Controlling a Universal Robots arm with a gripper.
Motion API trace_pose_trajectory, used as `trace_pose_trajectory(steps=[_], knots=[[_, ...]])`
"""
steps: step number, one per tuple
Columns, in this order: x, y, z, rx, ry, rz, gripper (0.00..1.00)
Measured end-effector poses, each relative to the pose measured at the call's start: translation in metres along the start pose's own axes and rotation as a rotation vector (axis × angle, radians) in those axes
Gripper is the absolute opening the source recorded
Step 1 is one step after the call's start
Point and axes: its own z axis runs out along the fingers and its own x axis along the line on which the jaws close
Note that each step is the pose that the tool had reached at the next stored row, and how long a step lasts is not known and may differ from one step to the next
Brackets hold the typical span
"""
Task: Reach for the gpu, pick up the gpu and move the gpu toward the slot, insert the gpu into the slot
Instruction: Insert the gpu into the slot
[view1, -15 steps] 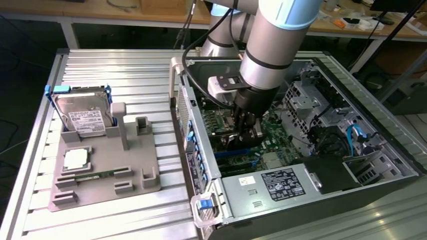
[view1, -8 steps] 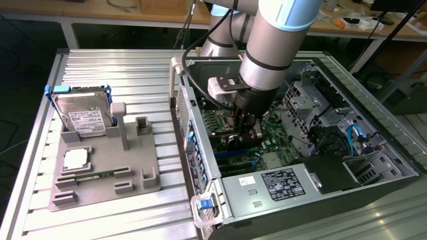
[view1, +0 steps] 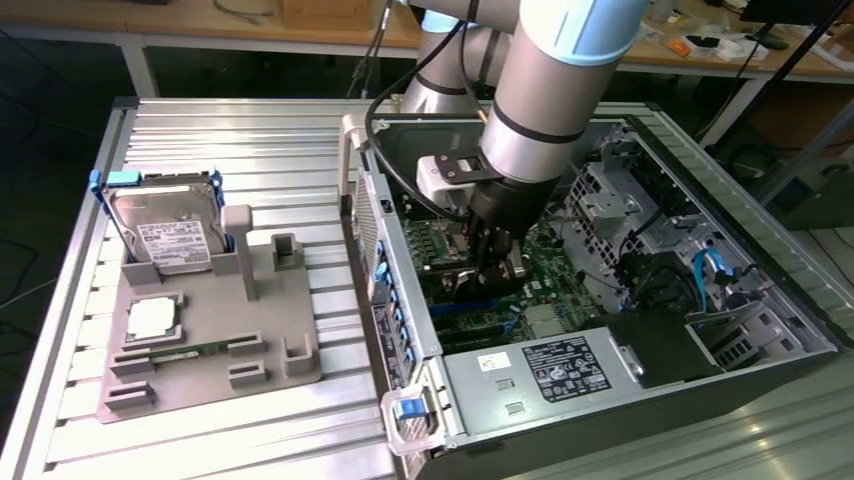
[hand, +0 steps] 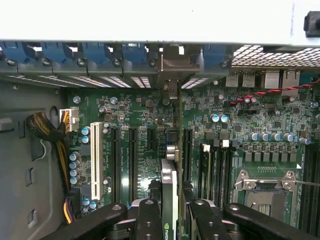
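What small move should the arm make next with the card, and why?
Probably ease the gpu straight down toward the motherboard. The gripper clamps it edge-on, its bracket end at the case's rear wall, and the blue slot appears to lie just beneath it.

Robot arm (view1: 534, 110) of silver-grey tubes is wearing pale blue joint caps. A black cable (view1: 376, 150) is looping down at its 9 o'clock side to a pale grey wrist box (view1: 447, 178). The black gripper (view1: 491, 272) is showing thick fingers (hand: 149, 220) with round screw holes.
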Motion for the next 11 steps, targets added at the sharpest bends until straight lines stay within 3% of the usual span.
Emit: trace_pose_trajectory(steps=[5, 11], knots=[[0.0001, -0.0001, 0.0001, -0.0004, -0.0002, 0.0, 0.27], [0.0002, -0.0026, 0.0001, -0.0083, -0.001, 0.0, 0.27]])
